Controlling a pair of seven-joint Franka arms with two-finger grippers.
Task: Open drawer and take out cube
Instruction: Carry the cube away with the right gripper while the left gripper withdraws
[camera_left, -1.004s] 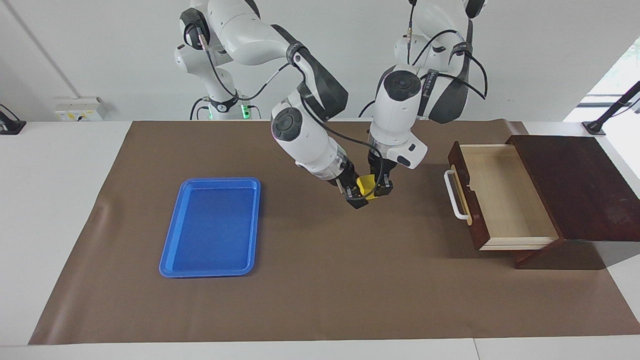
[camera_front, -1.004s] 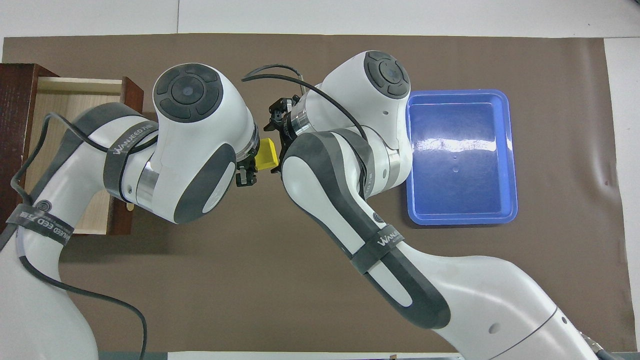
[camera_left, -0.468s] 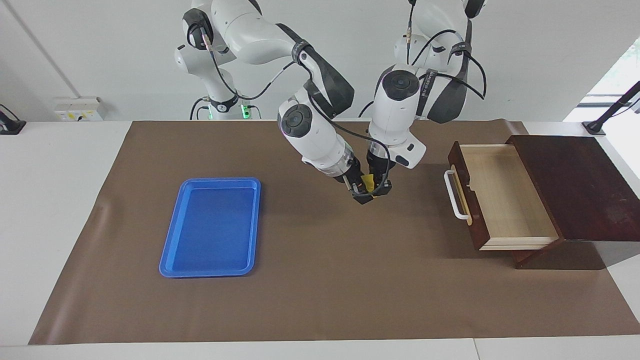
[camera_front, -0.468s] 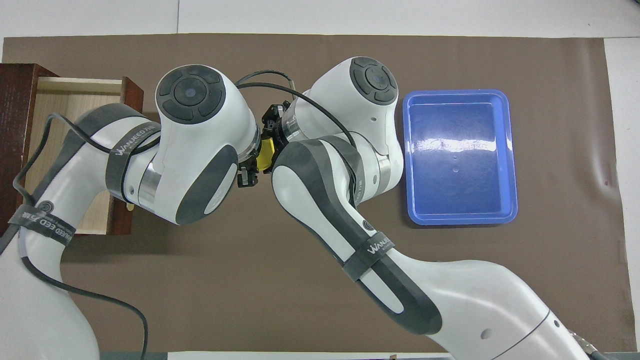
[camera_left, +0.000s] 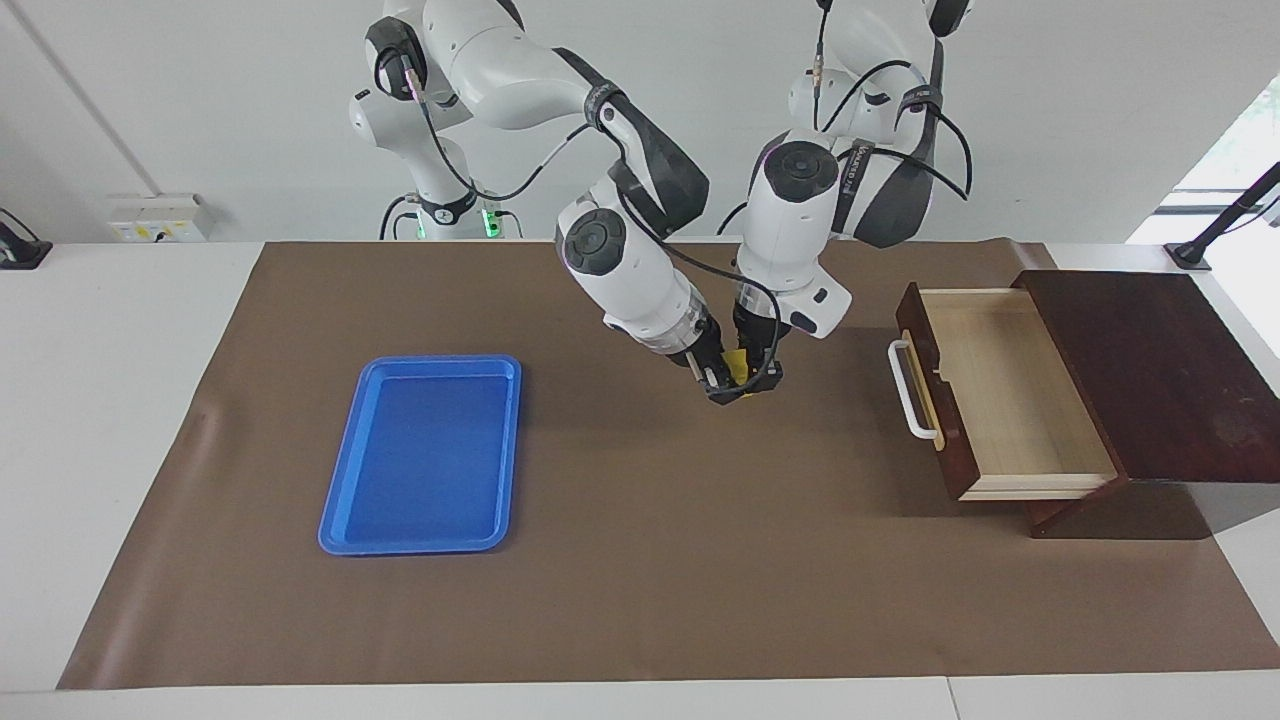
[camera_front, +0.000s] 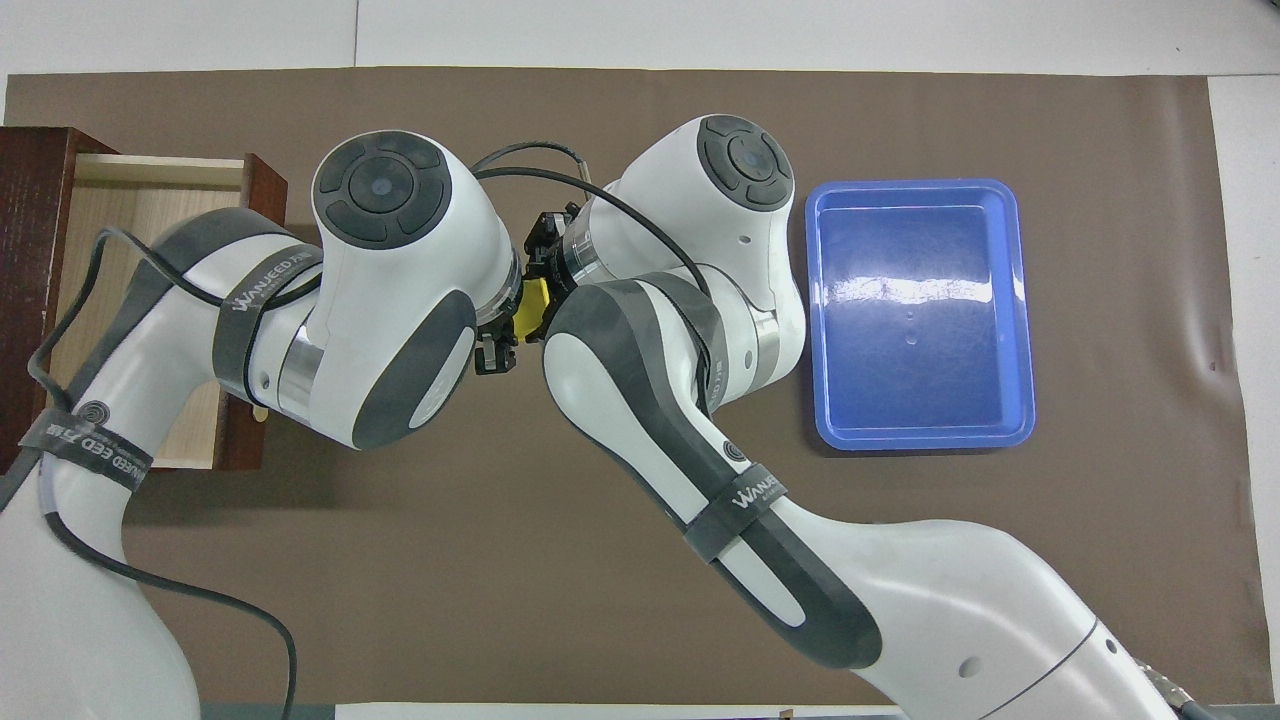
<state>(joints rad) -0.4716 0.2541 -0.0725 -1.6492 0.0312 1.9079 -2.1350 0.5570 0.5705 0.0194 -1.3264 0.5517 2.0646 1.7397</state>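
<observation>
Brown matting (camera_left: 640, 560) is covering the table. Toward the left arm's end, the drawer (camera_left: 1000, 400) is standing pulled out, its pale interior showing bare. An empty blue tray (camera_left: 425, 455) is lying toward the right arm's end. Above the mat between them, the left gripper (camera_left: 762, 375) and right gripper (camera_left: 718, 380) are meeting, both pinching the cube (camera_left: 737, 366) in mid-air. Opening and removal are judged complete; what is remaining appears to be releasing one grip and setting the cube down.

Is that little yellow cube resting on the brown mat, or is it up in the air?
Apart. In the facing view the cube hangs between the left gripper and right gripper, above the mat.
</observation>
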